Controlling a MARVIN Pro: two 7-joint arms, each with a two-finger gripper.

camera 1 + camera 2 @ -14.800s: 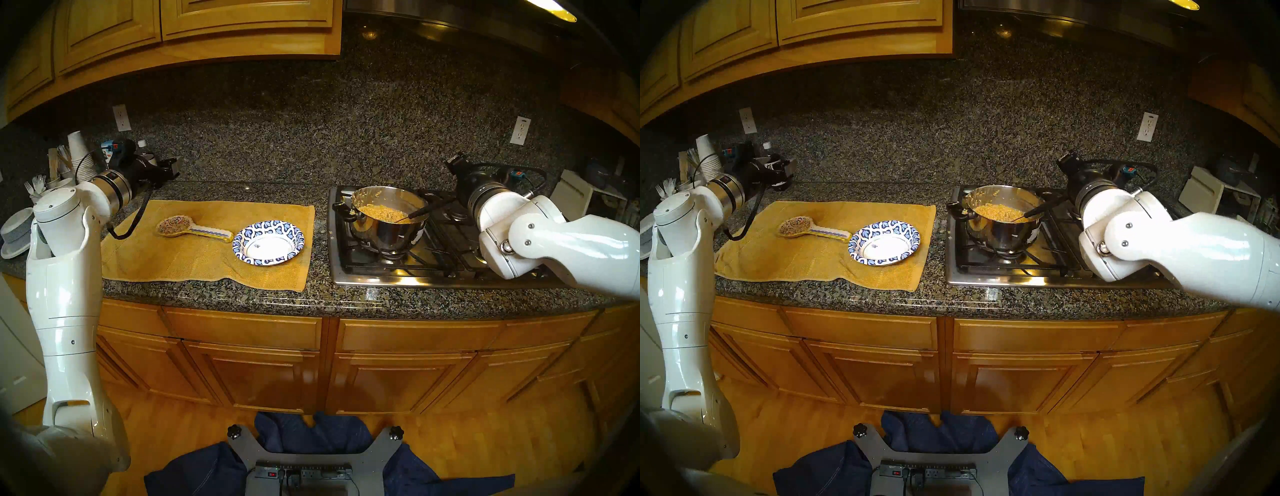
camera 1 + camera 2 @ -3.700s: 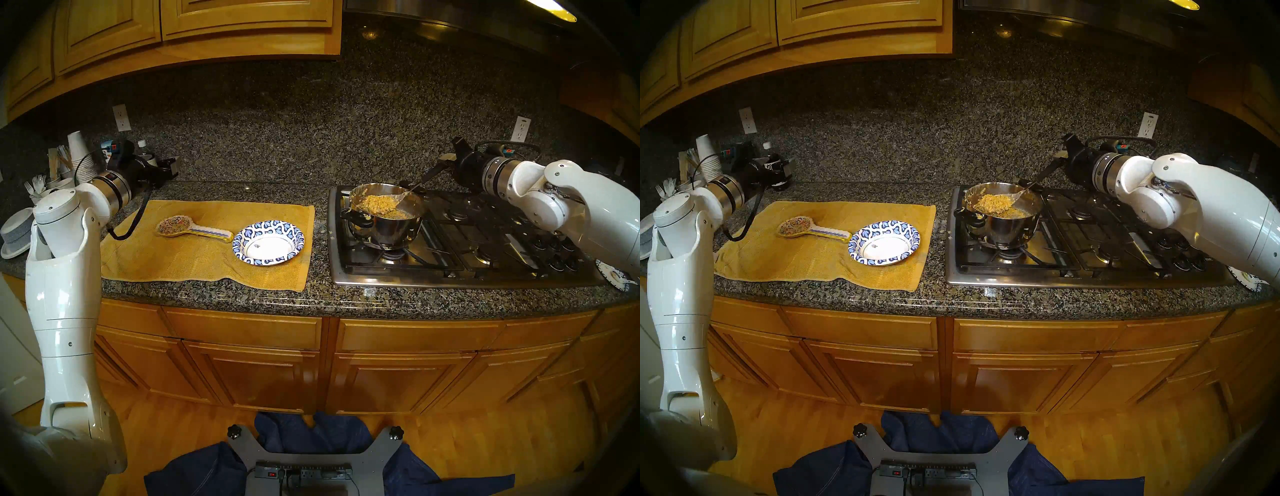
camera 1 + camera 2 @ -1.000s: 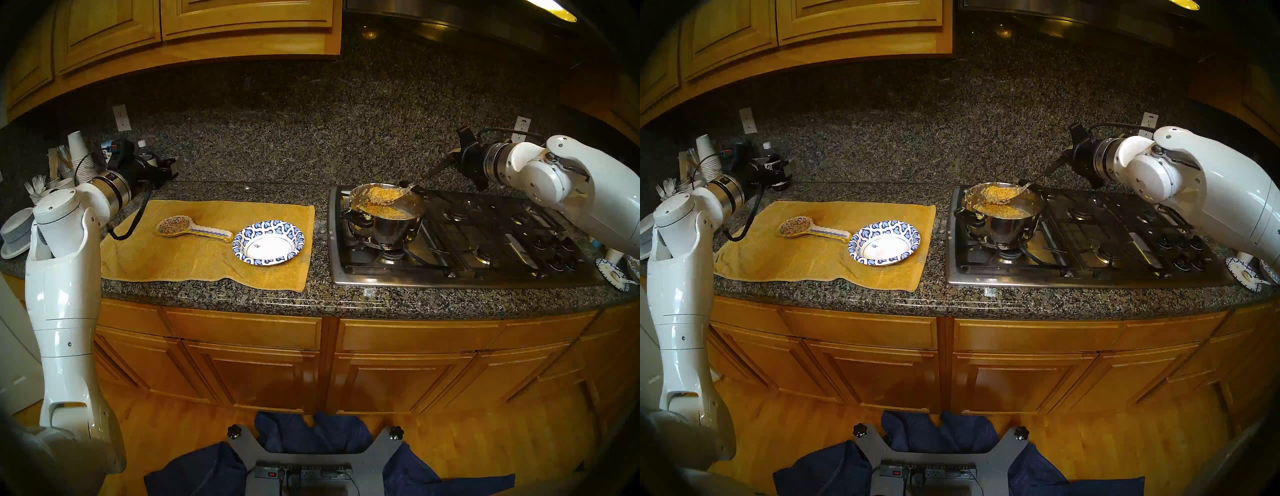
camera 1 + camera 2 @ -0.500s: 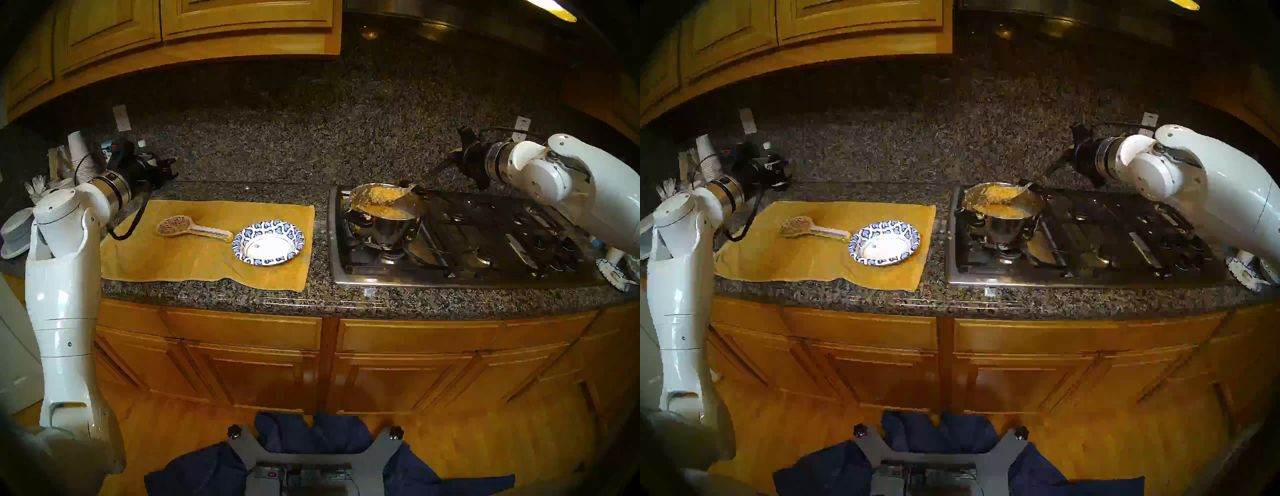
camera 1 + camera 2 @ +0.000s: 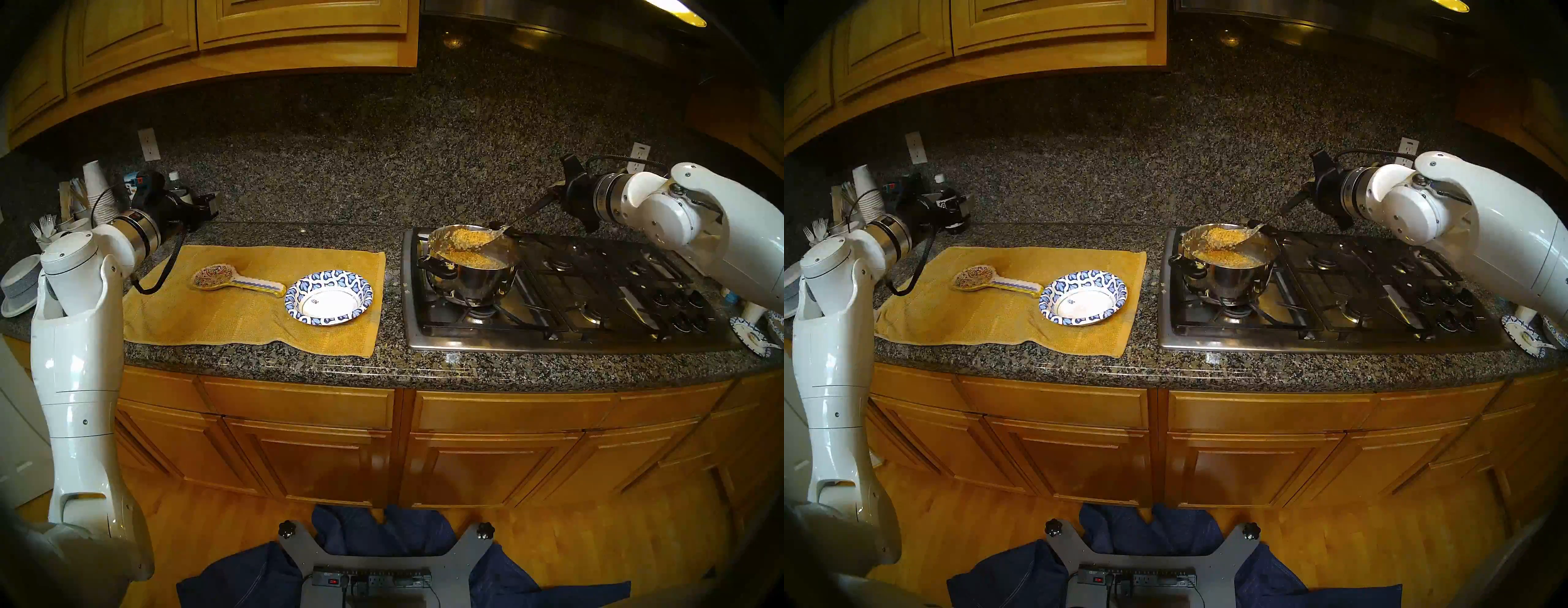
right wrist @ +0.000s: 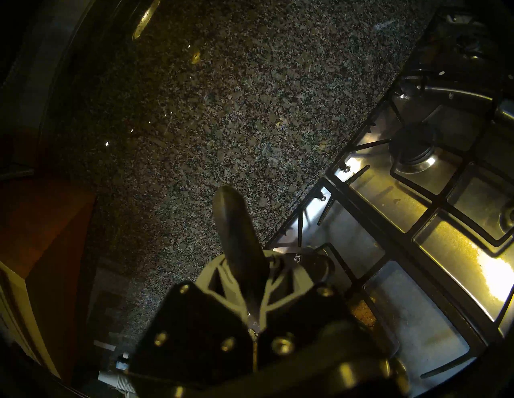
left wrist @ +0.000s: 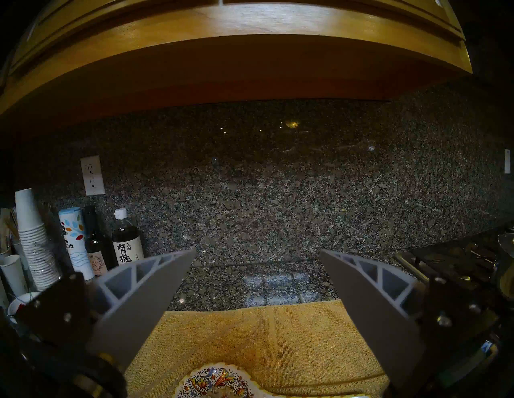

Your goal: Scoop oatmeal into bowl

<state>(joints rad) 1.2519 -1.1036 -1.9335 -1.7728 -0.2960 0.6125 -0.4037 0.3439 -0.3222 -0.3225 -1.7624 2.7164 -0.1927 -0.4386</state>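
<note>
two jaws: right gripper [image 5: 556, 192] clamping spoon [image 5: 500, 231] of oatmeal [image 5: 466, 238] above pot [image 5: 475, 276] rim, left gripper [image 7: 257, 254] wide, bowl [image 5: 329, 297] well apart

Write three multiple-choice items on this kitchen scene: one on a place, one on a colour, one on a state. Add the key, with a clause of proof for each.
1. Where does the steel pot stand?
A. on the stove
B. on the towel
C. in a cabinet

2. What colour is the towel under the bowl?
A. red
B. yellow
C. grey

3. What is the state of the bowl?
A. full of oatmeal
B. upside down
C. upright and empty

Key: 1 A, the pot sits on the stove's front left grate. 2 B, the cloth is mustard yellow. 3 C, its white centre shows bare, while the oatmeal is heaped on the spoon above the pot, held by the right gripper.
</note>
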